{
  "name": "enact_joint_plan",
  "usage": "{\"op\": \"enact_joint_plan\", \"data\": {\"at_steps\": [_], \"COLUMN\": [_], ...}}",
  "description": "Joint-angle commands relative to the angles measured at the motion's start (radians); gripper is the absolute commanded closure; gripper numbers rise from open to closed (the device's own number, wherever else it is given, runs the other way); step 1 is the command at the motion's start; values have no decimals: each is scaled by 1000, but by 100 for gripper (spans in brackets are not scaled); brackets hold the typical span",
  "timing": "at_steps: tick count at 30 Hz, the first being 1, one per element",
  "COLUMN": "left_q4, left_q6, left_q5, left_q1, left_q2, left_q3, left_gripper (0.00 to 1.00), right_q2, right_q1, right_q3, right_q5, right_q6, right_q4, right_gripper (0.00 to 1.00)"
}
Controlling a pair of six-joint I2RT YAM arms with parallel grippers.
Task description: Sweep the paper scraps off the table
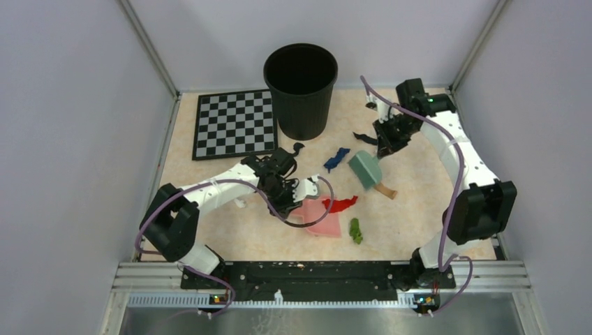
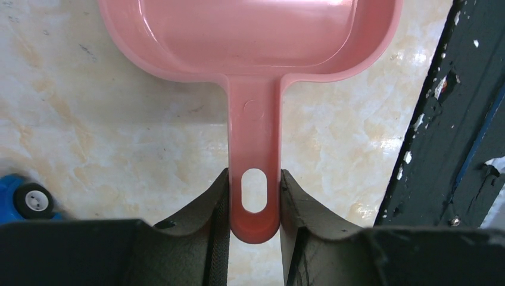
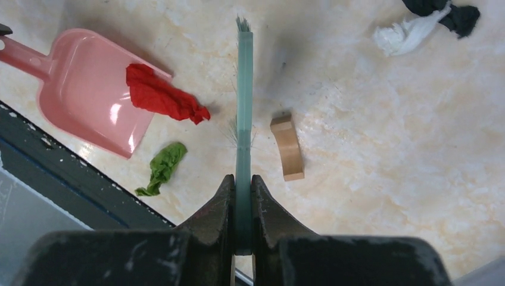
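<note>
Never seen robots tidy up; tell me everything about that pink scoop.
The dustpan is glossy pink plastic: a shallow tray with raised rim and a handle with an oval hole. The left hand clamps the handle's end. It seems to lie on the table; a red paper scrap overlaps its open edge.

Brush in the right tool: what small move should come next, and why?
Probably sweep the brush a short way toward the dustpan, pushing the red scrap fully in. The right tool is shut on the brush, the left tool grips the dustpan handle, and the red scrap lies across the pan's open lip, right beside the brush. The green scrap can wait.
</note>
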Motion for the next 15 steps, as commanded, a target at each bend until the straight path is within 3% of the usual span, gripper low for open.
{"op": "enact_joint_plan", "data": {"at_steps": [1, 6, 15], "left_q4": [21, 73, 166], "left_q6": [-61, -99, -193], "left_q5": [6, 29, 64], "left_q1": [3, 2, 2], "left_q2": [29, 80, 104], "left_q3": [66, 91, 79], "left_gripper": [100, 100, 100], "right_q2": [44, 80, 98], "right_q1": [108, 198, 181], "right_q3": [-19, -27, 95], "right_q5": [39, 39, -167], "right_q6": [30, 118, 277], "right_q4": [59, 76, 45], "right_gripper": [100, 100, 100]}}
